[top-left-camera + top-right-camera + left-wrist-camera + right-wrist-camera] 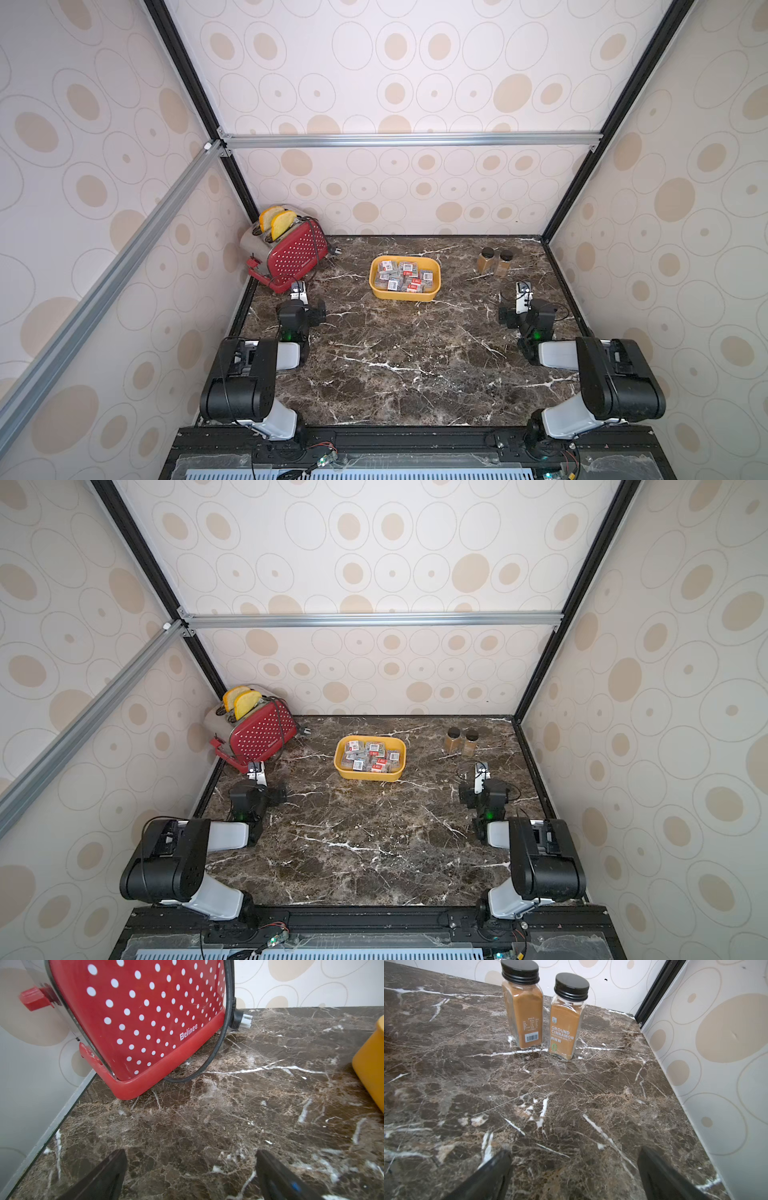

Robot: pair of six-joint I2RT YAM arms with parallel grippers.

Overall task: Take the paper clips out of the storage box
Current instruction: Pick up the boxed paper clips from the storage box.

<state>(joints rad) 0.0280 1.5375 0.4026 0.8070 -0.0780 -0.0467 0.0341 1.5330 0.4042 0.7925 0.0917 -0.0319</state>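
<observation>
While the left tool (pixel 190 1169) and right tool (pixel 574 1169) both gape empty, the paper clips (pixel 405 276) lie heaped in the storage box (pixel 405 296) on the bench (pixel 395 357), between the arms; one tool would best drop onto a topmost pack, straddling its narrow sides.

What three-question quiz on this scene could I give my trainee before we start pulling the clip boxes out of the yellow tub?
1. True or false: all the clip boxes lie inside the yellow tub.
2. Which stands nearest the right gripper? A) the toaster B) the spice jars C) the yellow tub
3. Fill in the blank: the left gripper and the right gripper are both ___ and hold nothing.

Key: 1 true; 2 B; 3 open.
</observation>
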